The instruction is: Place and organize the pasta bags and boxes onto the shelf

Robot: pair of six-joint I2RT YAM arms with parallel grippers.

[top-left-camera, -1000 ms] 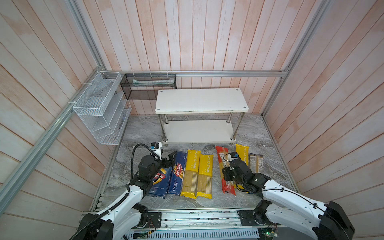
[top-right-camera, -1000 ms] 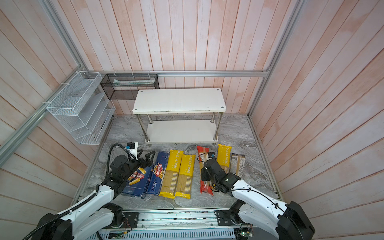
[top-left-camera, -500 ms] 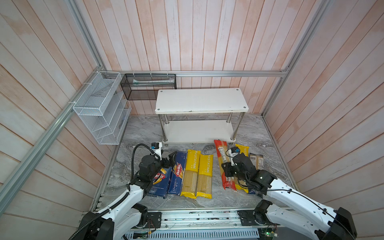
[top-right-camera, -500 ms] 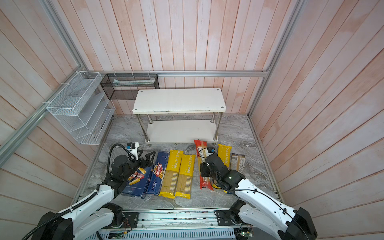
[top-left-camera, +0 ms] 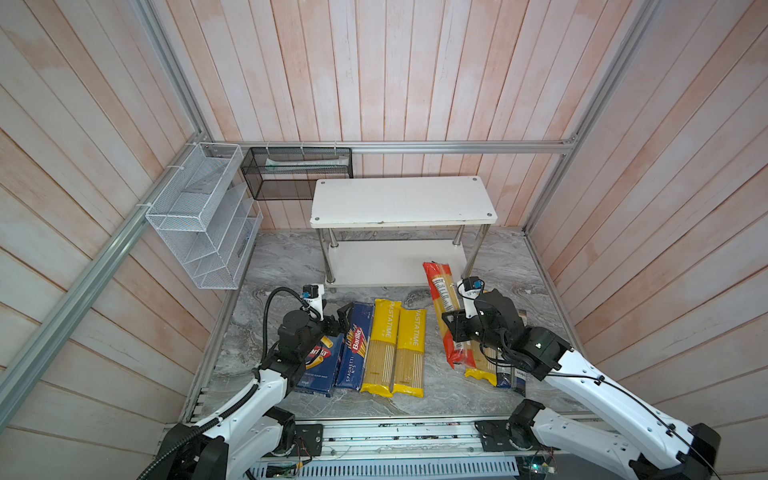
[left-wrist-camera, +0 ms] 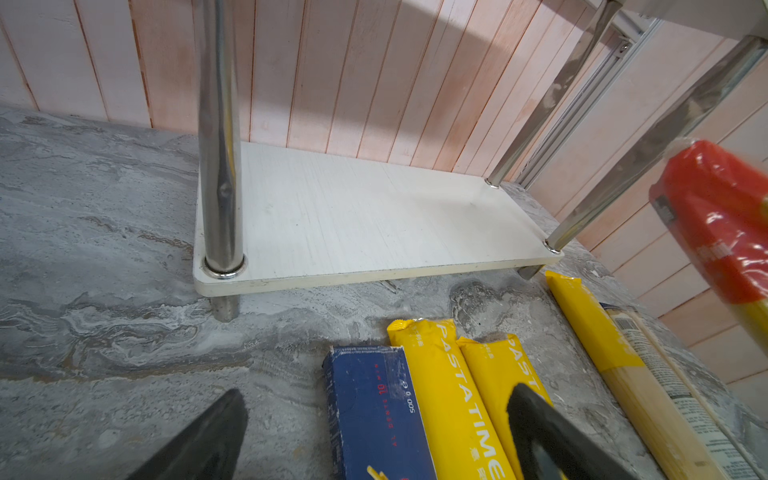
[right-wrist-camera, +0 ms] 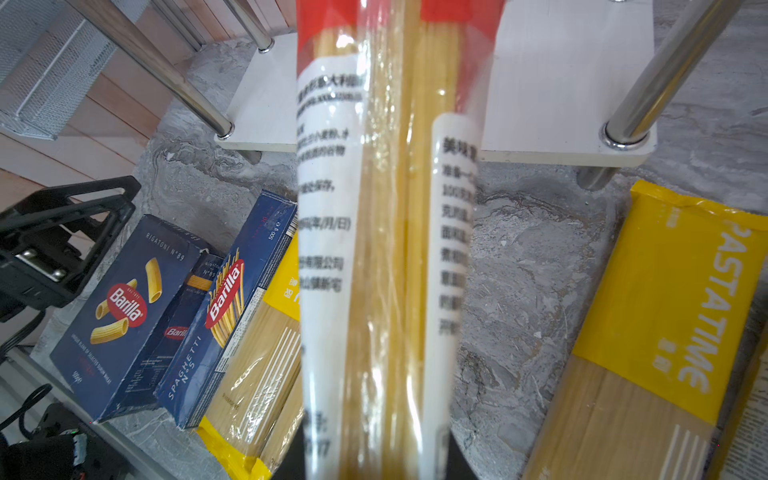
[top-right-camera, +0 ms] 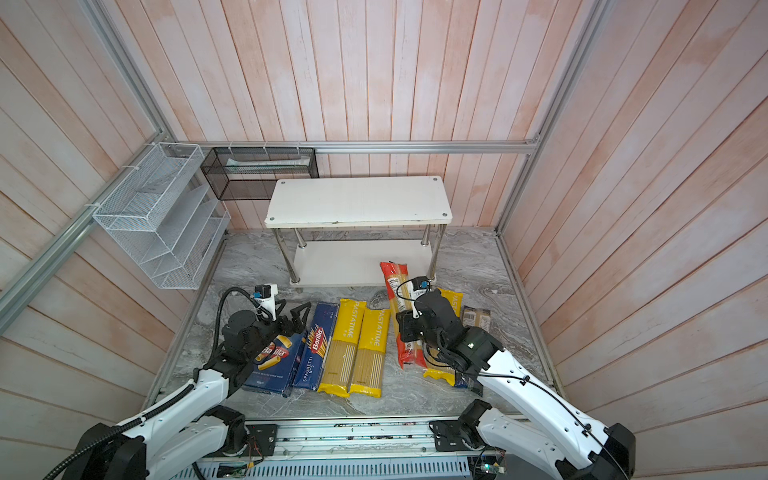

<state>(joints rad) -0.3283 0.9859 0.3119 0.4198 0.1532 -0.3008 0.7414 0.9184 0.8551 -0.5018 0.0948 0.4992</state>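
Note:
My right gripper (top-left-camera: 453,332) (right-wrist-camera: 374,457) is shut on the red-ended clear bag (top-left-camera: 441,297) (top-right-camera: 392,286). It holds the bag off the floor, its far red end over the front edge of the shelf's lower board (top-left-camera: 386,262) (right-wrist-camera: 552,83). My left gripper (top-left-camera: 338,318) (left-wrist-camera: 376,397) is open and empty, above the far ends of the rigatoni box (top-left-camera: 320,365) and the spaghetti box (top-left-camera: 355,349) (left-wrist-camera: 374,415). Two yellow bags (top-left-camera: 382,345) lie beside the boxes. A third yellow bag (top-right-camera: 453,299) and a dark-blue-ended bag (top-right-camera: 476,318) lie partly hidden under my right arm.
The shelf's top board (top-left-camera: 403,201) is bare, on chrome legs (left-wrist-camera: 218,137). A white wire rack (top-left-camera: 203,216) hangs on the left wall and a black mesh basket (top-left-camera: 297,172) on the back rail. Wooden walls close in three sides.
My right gripper has carried the red-ended bag away from the floor and forward toward the shelf. The left arm has stayed where it was.

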